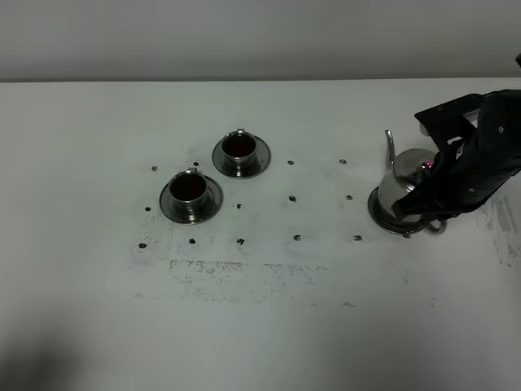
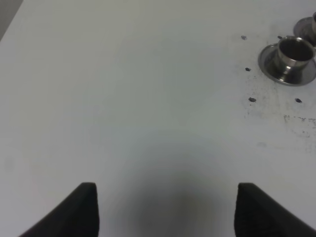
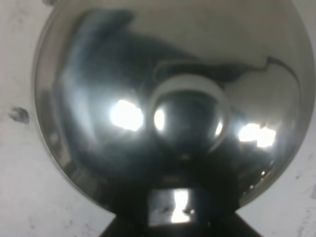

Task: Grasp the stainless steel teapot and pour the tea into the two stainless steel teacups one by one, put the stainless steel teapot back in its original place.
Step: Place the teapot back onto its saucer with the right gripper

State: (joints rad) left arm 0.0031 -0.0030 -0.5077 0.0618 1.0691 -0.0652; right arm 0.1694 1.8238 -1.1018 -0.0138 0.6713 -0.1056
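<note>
While the right hand (image 1: 430,213) pinches the teapot (image 1: 404,186) handle above its saucer (image 1: 381,213), it should lower straight down, keeping the spout level.

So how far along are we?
Both cups hold dark tea, so pouring looks done. The teapot is held upright just above its saucer with the right claw shut at its handle. Left: lower, release and withdraw. The left claw idles open.

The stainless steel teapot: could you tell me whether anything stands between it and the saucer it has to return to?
Nothing visible does. The stainless steel teapot is still being lowered onto its flat saucer at the table's right, with the right gripper at its handle. The two filled teacups stand well off to the left.
</note>
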